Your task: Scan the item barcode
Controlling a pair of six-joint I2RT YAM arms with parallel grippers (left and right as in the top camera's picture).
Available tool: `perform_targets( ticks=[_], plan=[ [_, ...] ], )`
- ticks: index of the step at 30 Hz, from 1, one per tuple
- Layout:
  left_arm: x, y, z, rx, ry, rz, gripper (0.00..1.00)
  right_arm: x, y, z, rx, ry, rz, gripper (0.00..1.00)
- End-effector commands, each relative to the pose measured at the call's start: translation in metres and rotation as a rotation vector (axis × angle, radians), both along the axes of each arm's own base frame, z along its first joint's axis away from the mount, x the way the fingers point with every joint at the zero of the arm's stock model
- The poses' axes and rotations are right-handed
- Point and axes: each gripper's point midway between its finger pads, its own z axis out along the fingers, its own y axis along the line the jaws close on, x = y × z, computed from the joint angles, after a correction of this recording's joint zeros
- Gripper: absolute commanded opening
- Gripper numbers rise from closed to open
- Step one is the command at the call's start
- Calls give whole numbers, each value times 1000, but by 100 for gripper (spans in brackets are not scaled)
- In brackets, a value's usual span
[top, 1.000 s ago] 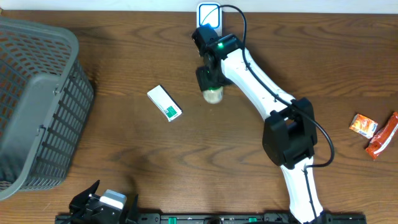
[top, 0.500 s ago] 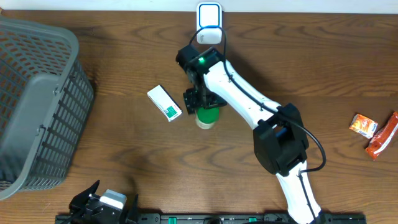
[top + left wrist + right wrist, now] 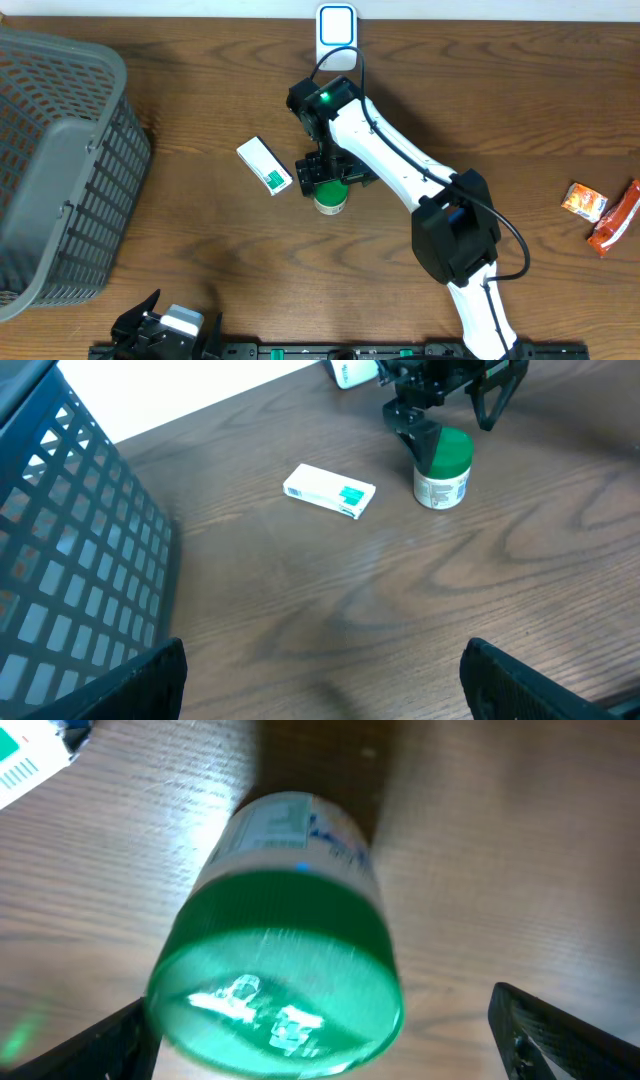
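Green and white on the brown wood-grain table (image 3: 200, 250)
There's the jar (image 3: 330, 198), green lid, white label, blue print; box (image 3: 265, 165) white with green; basket (image 3: 60, 170) grey lattice.

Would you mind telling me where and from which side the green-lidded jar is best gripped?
Take the jar by its green lid, from straight above, pinching opposite sides. It stands upright, the round lid is its highest part, and the white box lies apart from it. The open right hand hangs right over it.
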Motion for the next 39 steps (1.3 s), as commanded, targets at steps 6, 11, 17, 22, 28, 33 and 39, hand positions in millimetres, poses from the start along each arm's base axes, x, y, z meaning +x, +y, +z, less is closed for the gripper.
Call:
perform_targets(
  ticks=[6, 11, 17, 22, 28, 33, 39],
  plan=[
    [-1, -2, 3, -3, -15, -12, 86, -12, 26, 12, 85, 12, -88, 99],
    [-1, -2, 3, -2, -15, -12, 86, -12, 25, 5, 93, 21, 40, 99],
    [-1, -2, 3, -2, -15, -11, 87, -9, 14, 2, 68, 4, 275, 99],
    [-1, -2, 3, -2, -15, -11, 86, -6, 14, -2, 67, -5, 312, 99],
    [-1, -2, 3, -3, -15, -12, 87, -11, 13, -42, 25, 81, 312, 99],
    [-1, -2, 3, -3, -15, -12, 86, -18, 7, -68, -15, 149, 309, 95],
    [-1, -2, 3, -2, -15, -11, 86, -14, 10, -71, -7, 132, 311, 84]
  ],
)
